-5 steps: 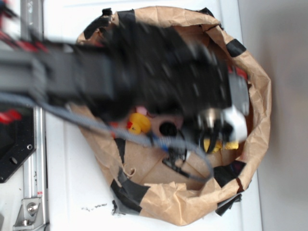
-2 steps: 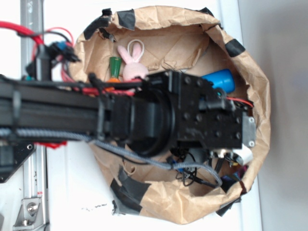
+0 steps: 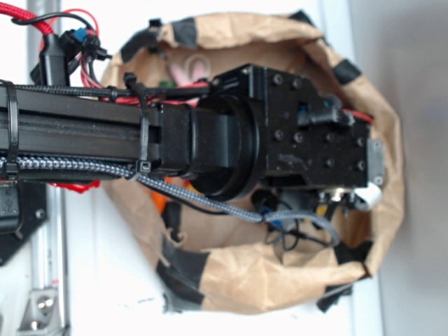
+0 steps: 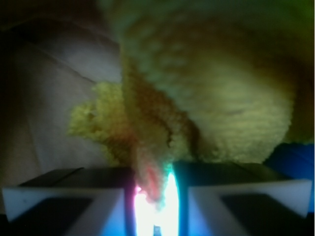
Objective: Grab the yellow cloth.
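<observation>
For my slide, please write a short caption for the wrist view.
Wrist view: gripper closed on a fold of the yellow cloth, which fills most of the frame.

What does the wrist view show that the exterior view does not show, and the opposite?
Only the wrist view shows the yellow cloth: its fuzzy folds fill the picture, and a narrow fold runs down into the small gap between the two fingers of the gripper, which looks shut on it. A blue thing peeks in at the right.

Only the exterior view shows the brown paper bag with black tape, the pink bunny toy and the long black arm reaching in; the cloth is hidden there.

Both show the brown paper of the bag.
</observation>
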